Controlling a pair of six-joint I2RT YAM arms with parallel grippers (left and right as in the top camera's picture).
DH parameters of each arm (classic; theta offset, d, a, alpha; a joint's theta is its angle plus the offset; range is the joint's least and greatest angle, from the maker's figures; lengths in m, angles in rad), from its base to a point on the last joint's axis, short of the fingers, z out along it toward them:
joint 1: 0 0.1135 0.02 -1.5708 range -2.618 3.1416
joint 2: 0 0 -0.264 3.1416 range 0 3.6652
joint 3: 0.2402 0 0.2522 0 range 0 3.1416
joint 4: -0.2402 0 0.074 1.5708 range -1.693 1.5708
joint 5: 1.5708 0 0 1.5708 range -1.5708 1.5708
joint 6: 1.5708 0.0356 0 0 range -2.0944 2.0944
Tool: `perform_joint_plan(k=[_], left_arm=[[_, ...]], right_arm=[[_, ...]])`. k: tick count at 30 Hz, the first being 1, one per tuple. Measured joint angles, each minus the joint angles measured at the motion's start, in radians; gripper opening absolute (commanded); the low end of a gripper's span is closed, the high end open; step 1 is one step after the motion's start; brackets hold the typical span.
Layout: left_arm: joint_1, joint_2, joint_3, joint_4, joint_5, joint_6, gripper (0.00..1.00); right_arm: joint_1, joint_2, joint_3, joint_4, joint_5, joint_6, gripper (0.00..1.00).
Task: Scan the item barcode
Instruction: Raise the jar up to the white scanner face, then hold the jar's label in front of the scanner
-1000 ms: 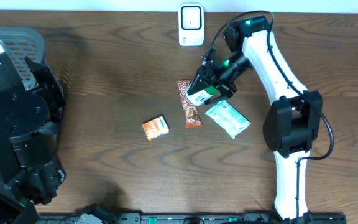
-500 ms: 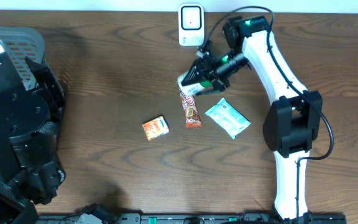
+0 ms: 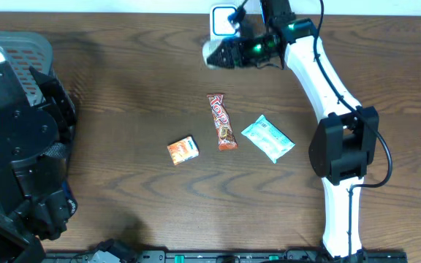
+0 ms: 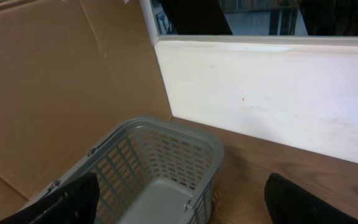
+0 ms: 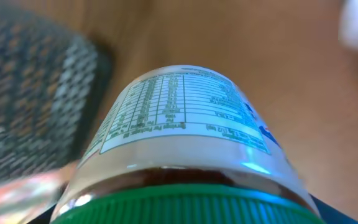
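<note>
Bottle (image 3: 216, 53) lies on its side in the right gripper (image 3: 234, 51), its long axis running left to right across the far edge of the table (image 3: 123, 88), base pointing left and green cap toward the wrist. From the right wrist the cap fills the bottom of the view and the bottle (image 5: 185, 137) runs away from the lens, its white label with fine print turned up to the camera; no barcode shows on that side. The jaws are clamped partway closed around the cap end, though the fingers themselves are hidden there. Just behind the bottle stands the white scanner (image 3: 221, 20), partly covered by the arm. Nearer the middle lie a candy bar (image 3: 221, 122), a teal packet (image 3: 267, 138) beside it and an orange box (image 3: 183, 150). Far left, the left gripper (image 4: 179, 208) hangs spread wide over a grey basket (image 4: 166, 155), holding nothing.
</note>
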Motion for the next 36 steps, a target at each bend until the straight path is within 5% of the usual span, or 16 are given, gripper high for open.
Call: perform_joint_plan(k=[18, 36], left_arm=[[0.0, 0.0, 0.0, 0.0, 0.0, 0.0, 0.85], [0.0, 0.0, 0.0, 0.0, 0.0, 0.0, 0.85]], right_arm=[[0.052, 0.0, -0.001, 0.484, 0.735, 0.021, 0.49], [0.088, 0.193, -0.003, 0.779, 0.918, 0.008, 0.53]])
